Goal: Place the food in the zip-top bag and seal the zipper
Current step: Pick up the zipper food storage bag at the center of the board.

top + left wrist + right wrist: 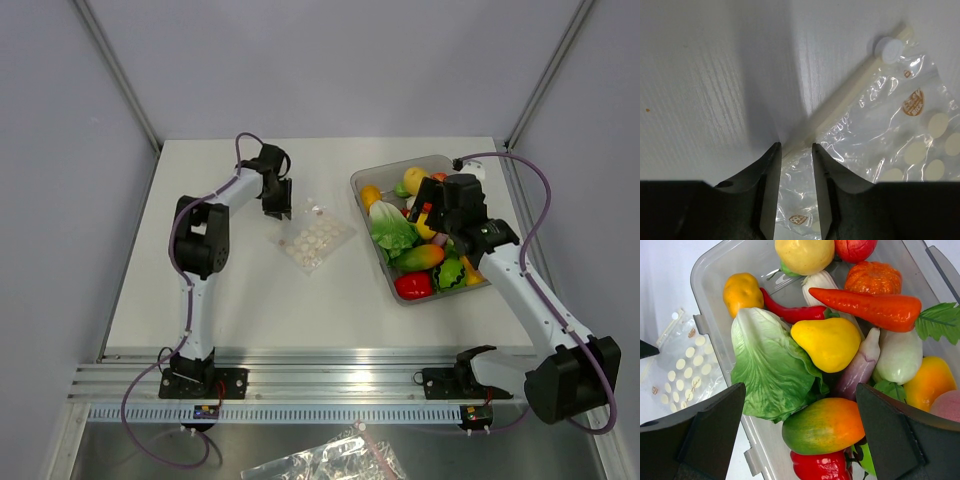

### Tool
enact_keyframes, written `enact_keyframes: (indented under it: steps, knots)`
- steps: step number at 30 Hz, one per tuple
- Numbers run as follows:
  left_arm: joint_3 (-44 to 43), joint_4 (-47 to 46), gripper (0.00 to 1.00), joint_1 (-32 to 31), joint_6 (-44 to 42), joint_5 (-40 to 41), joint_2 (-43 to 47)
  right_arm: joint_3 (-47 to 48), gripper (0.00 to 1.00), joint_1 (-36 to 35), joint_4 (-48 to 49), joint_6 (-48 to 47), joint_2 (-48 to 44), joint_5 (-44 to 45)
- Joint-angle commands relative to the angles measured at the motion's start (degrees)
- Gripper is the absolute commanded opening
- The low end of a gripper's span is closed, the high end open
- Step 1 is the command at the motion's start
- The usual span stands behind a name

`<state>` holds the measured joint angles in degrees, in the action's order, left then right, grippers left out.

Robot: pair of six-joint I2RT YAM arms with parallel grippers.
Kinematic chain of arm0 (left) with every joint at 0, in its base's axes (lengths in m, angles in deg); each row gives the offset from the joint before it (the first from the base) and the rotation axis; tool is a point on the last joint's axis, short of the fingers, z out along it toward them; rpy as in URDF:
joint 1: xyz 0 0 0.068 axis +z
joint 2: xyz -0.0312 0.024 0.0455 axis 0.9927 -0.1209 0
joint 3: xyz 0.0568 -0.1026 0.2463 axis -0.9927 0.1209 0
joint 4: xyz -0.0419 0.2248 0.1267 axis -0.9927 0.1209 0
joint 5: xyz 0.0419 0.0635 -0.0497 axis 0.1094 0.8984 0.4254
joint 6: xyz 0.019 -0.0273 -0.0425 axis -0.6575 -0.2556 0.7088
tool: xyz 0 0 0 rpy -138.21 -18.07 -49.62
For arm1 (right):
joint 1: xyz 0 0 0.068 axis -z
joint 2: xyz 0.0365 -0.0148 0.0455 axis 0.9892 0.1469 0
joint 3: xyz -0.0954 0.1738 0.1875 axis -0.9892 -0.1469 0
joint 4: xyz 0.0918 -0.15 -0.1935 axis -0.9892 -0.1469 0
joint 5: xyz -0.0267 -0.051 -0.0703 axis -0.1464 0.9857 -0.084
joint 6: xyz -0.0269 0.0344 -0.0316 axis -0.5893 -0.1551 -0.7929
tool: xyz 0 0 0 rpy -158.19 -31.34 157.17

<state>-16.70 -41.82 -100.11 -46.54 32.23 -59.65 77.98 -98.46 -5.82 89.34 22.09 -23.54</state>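
- Nothing is in the bag (312, 238) yet. It lies flat and see-through near the middle of the tabletop (250, 300), a bit toward the far edge.
- All the food is in the tub (365, 180) by the right edge. I can see the carrot (865, 307) and the eggplant (860, 367) lying there among the other toys, next to the lettuce (770, 370).
- My left gripper (795, 146) is down at the middle of the bag's zipper edge. Its two fingers have only a small gap, and the zipper (840, 100) strip runs right into that gap. I cannot tell if the fingers are pinching the bag or just sitting around it.
- My right gripper (800, 390) hangs over the tub with its fingers spread wide. It holds nothing.
- I think we are at the very start: I am getting hold of the bag's mouth.
- Left to do: open the mouth, pick each food piece out of the tub, drop it in the bag, then press the zipper shut along its whole length.
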Motion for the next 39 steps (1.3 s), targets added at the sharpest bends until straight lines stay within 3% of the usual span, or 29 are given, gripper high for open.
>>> enact_keyframes:
  steps: [1,6,15,33,39]
  knots:
    - [-1.3,0.3,0.34,-1.1,-0.2,0.5,0.2,0.6,0.99,-0.1,2.4,0.7,0.8,-1.3]
    - [-1.4,0.7,0.32,-1.9,-0.8,2.4,1.4,0.7,0.99,-0.1,2.6,0.7,1.3,-1.6]
    - [-0.8,2.6,0.00,-3.5,-0.9,5.5,4.7,0.5,0.99,-0.1,2.6,1.0,1.2,-1.9]
    - [2.9,5.5,0.00,-3.9,0.4,6.9,15.3,0.4,0.99,-0.1,2.8,1.0,0.3,-5.7]
    - [10.0,0.7,0.00,-4.4,-2.4,-2.7,23.9,5.5,1.00,-7.0,1.7,-3.5,2.1,-10.1]
